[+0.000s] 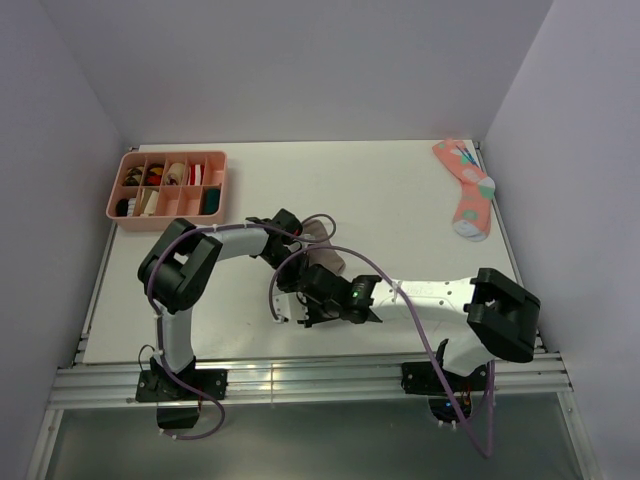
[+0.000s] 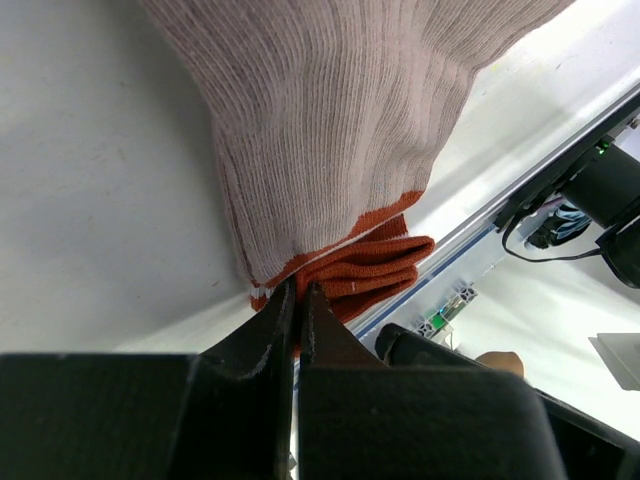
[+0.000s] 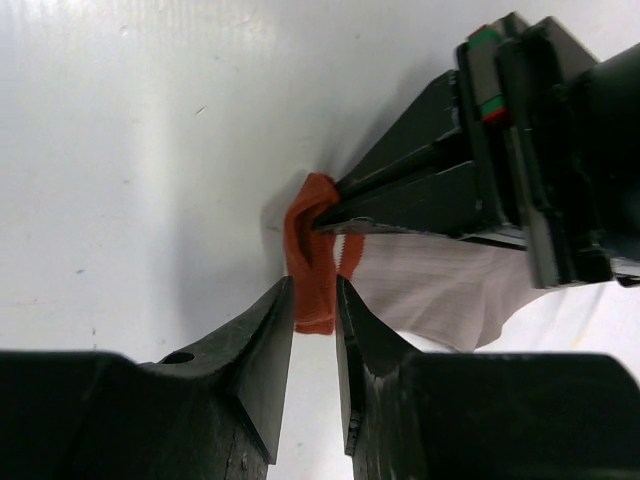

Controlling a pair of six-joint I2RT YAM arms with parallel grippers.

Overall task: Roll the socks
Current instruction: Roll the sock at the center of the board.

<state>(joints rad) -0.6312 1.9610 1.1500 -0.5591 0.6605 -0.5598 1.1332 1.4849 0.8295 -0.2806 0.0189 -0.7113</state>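
Observation:
The taupe-brown sock (image 1: 328,262) lies at the table's middle, mostly hidden under both arms. In the left wrist view its ribbed body (image 2: 330,120) hangs above the red cuff (image 2: 372,268). My left gripper (image 2: 298,292) is shut on the cuff's edge. In the right wrist view my right gripper (image 3: 315,300) is partly open just short of the folded red cuff (image 3: 310,250), with the left gripper (image 3: 420,195) pinching the same cuff from the upper right. In the top view the left gripper (image 1: 296,236) and the right gripper (image 1: 312,283) meet over the sock. The dark green sock is in the tray's near right compartment.
A coral-pink spotted sock (image 1: 466,186) lies at the far right corner. A pink compartment tray (image 1: 213,168) with small items stands at the far left. Grey walls enclose the table; an aluminium rail (image 1: 300,378) runs along the near edge.

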